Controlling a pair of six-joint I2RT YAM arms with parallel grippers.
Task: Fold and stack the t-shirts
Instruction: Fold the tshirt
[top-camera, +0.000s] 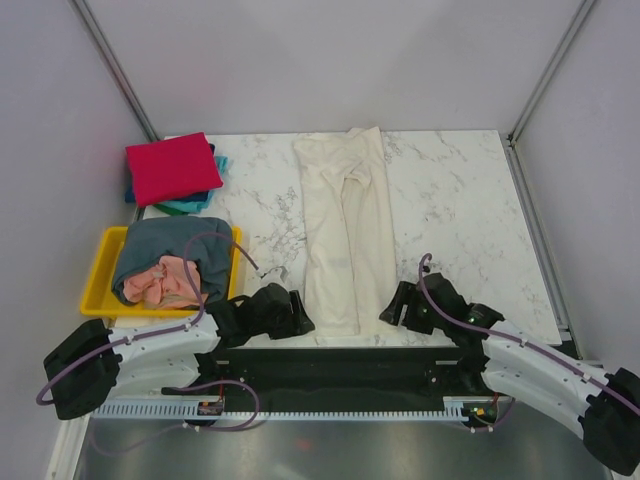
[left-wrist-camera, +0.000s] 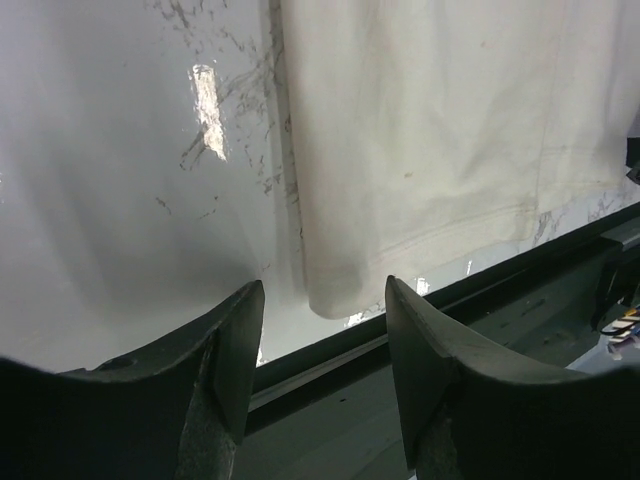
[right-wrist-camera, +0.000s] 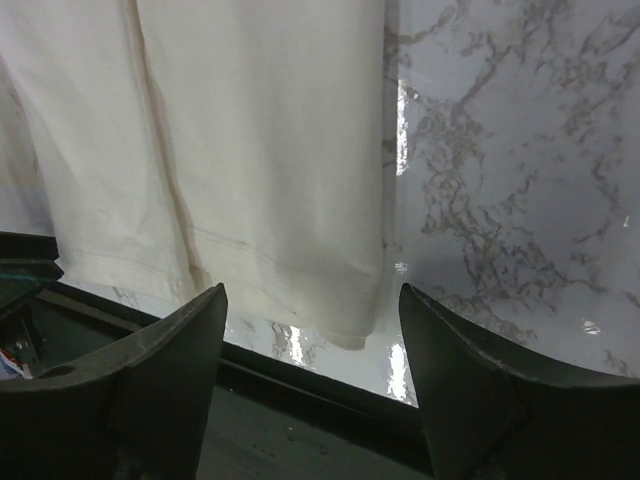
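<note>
The cream-white t-shirt (top-camera: 343, 232) lies folded into a long narrow strip down the middle of the marble table, its hem at the near edge. It also shows in the left wrist view (left-wrist-camera: 440, 140) and the right wrist view (right-wrist-camera: 230, 150). My left gripper (top-camera: 300, 318) is open and empty just left of the near hem corner (left-wrist-camera: 335, 298). My right gripper (top-camera: 392, 306) is open and empty just right of the other near corner (right-wrist-camera: 355, 325). A folded red t-shirt (top-camera: 172, 166) lies on a teal one (top-camera: 190, 206) at the back left. The slate grey-blue (top-camera: 175, 245) and salmon pink (top-camera: 165, 280) t-shirts lie crumpled in the tray.
A yellow plastic tray (top-camera: 98, 285) stands at the near left of the table. The table's dark front rail (top-camera: 340, 365) runs just below the shirt's hem. Grey walls and metal posts (top-camera: 120, 70) enclose the back and sides.
</note>
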